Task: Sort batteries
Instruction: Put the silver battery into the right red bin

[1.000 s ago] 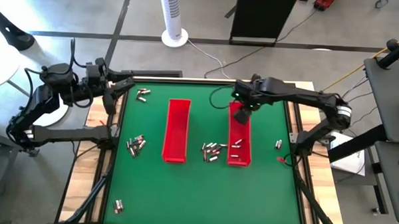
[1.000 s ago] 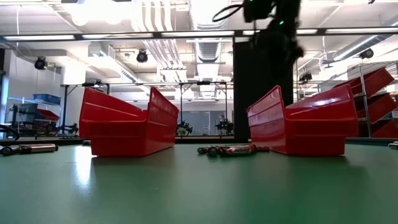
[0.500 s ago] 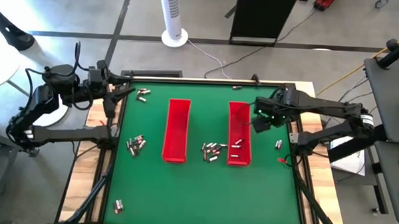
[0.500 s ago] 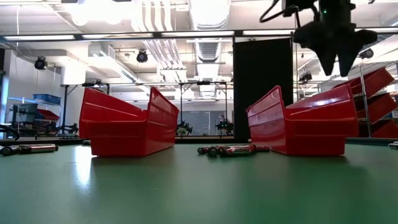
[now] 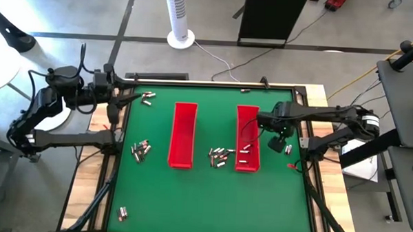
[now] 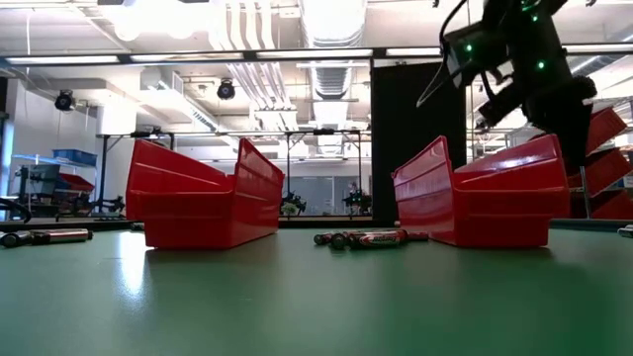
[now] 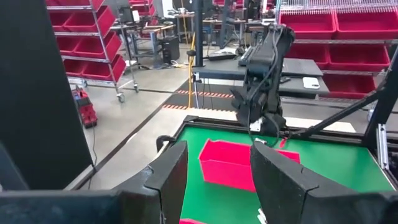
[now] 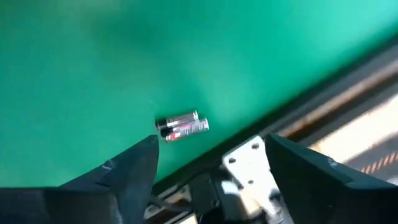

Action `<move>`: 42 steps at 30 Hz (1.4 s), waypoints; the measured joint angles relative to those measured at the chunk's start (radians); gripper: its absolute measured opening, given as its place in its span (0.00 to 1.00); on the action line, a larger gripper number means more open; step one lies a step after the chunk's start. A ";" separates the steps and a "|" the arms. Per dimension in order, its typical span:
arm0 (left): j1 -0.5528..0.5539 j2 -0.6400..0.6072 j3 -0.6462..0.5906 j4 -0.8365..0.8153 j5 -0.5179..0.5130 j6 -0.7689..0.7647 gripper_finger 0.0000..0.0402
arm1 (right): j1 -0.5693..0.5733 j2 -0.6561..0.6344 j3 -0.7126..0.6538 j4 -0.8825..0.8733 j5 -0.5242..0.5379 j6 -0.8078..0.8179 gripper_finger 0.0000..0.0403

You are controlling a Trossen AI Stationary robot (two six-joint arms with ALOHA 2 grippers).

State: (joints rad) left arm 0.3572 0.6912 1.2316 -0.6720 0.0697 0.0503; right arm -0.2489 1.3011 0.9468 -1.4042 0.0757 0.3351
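Batteries lie in small heaps on the green table: far left, left, between the two red trays, near left. A few lie in the right tray. A pair rests near the right edge. My right gripper hangs open just above and beside that pair, pointing down. In the low view it dips behind the right tray. My left gripper waits open at the table's far left edge, holding nothing.
The left red tray and the right red tray lie lengthwise mid-table. The table's wooden rim and metal frame run close beside the right-hand pair of batteries. Bare green mat spans the near half.
My right gripper has left the far end of the right tray and gone toward the table's right edge, then toward the near edge and down. It has tipped from slanting to pointing almost straight down over the pair of batteries.
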 joint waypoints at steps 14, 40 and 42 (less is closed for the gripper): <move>0.000 0.139 0.000 0.225 -0.006 -0.101 0.39 | -0.020 -0.046 -0.218 0.195 -0.084 -0.140 0.88; 0.000 0.389 0.113 0.408 -0.007 -0.155 0.39 | 0.066 -0.294 -0.084 0.149 -0.072 0.349 0.87; 0.000 0.395 0.121 0.407 -0.007 -0.144 0.39 | 0.143 -0.284 -0.050 0.125 -0.078 0.453 0.85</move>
State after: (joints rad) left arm 0.3573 1.0861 1.3521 -0.2645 0.0624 -0.0936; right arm -0.1056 1.0171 0.8965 -1.2791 -0.0022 0.7881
